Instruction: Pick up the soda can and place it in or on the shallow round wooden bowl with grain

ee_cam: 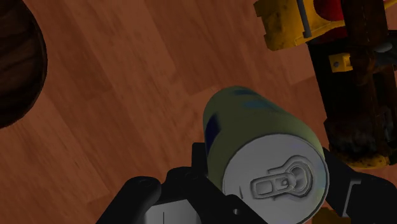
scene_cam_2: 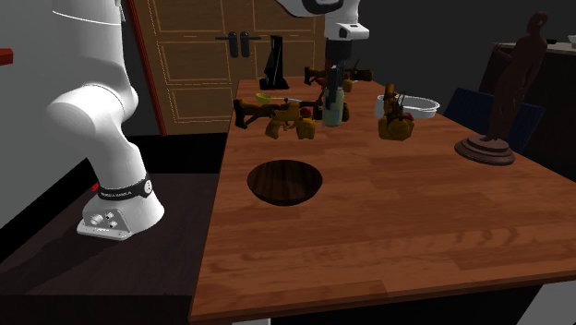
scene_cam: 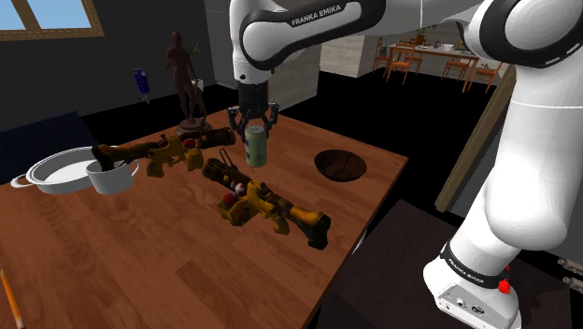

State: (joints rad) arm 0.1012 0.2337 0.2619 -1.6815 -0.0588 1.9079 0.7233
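One black gripper (scene_cam: pixel 254 129) clasps one pale green soda can (scene_cam: pixel 255 150) near its top, fingers closed against its sides. The can hangs upright and seems lifted just clear of the table (scene_cam: pixel 140 262), so the pickup looks done. Left to do: carry it to the one dark wooden bowl (scene_cam: pixel 340 164), empty and nearby toward the shoulder view's right, then let go. Also on the table: three yellow tools (scene_cam: pixel 266 204), one white pot (scene_cam: pixel 56 171), one white cup (scene_cam: pixel 112 178), one statue (scene_cam: pixel 187 84).
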